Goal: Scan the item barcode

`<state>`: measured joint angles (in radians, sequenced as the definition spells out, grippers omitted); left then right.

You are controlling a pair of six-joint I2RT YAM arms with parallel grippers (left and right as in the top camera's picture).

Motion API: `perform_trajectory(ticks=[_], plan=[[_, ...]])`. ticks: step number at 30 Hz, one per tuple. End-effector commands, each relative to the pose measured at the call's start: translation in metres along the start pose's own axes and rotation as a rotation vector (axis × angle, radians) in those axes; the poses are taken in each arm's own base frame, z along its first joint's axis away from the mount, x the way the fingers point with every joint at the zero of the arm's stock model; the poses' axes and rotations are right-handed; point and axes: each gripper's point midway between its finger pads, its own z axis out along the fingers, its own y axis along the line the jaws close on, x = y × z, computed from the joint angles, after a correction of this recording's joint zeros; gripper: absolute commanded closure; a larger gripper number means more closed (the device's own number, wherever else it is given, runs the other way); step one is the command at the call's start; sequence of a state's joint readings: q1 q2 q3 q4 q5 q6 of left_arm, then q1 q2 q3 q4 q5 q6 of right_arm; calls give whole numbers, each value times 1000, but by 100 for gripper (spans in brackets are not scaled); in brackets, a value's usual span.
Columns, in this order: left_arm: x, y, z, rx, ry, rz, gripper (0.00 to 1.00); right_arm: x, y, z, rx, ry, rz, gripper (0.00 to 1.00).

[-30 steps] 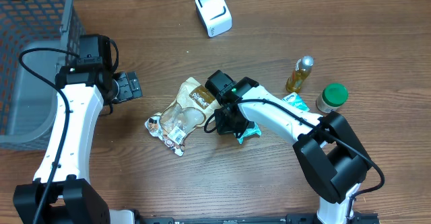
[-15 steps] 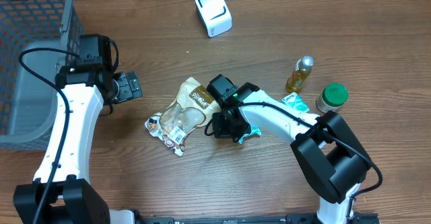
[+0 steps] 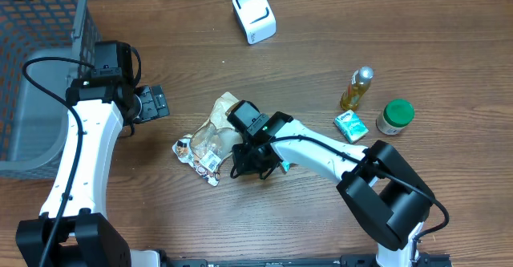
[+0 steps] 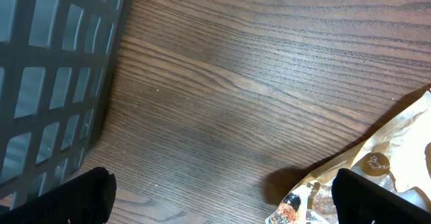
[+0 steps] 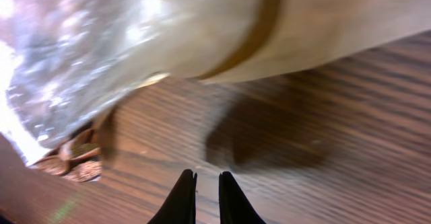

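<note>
Right claw (image 5: pixel 207 175) closed, empty, beside the crinkly tan-and-clear snack bag (image 3: pixel 210 139) mid-frame; I may just shove it. Left claw (image 4: pixel 222 187) open.

Shop checkout bench: scanner (image 3: pixel 254 14), basket (image 3: pixel 48 10)

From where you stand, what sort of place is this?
Probably a mock shop checkout on a wooden table: a white barcode scanner, groceries such as a snack bag and a small bottle, and a grey basket.
</note>
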<state>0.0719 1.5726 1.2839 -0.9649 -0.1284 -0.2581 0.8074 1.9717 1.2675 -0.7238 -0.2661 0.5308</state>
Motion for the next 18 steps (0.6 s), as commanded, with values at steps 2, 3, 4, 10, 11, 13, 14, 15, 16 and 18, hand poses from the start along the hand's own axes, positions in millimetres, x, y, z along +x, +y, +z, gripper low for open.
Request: perform_trajectory(ticks=[2, 3, 4, 10, 11, 13, 14, 15, 16, 18], plan=[[-5, -1, -6, -2, -23, 15, 0, -5, 8, -11, -30, -28, -5, 90], [-5, -1, -6, -2, -23, 15, 0, -6, 7, -12, -31, -30, -1, 90], [-5, -1, -6, -2, -23, 15, 0, -7, 6, -12, -36, -29, 3, 90], [-5, -1, -6, -2, -23, 15, 0, -7, 27, -28, -181, 29, -42, 86], [-5, -1, -6, -2, -23, 15, 0, -11, 27, -32, -188, 26, -41, 86], [-5, -1, -6, -2, -23, 15, 0, -17, 27, -38, -189, 11, -35, 86], [-5, -1, -6, -2, -23, 15, 0, -21, 28, -42, -194, -2, -34, 86], [-5, -1, -6, -2, -23, 15, 1, -26, 27, -45, -199, -15, -31, 86], [-5, -1, -6, -2, -23, 15, 1, -30, 27, -48, -205, -29, -31, 85], [-5, -1, -6, -2, -23, 15, 0, -40, 28, -51, -219, -62, -53, 85]])
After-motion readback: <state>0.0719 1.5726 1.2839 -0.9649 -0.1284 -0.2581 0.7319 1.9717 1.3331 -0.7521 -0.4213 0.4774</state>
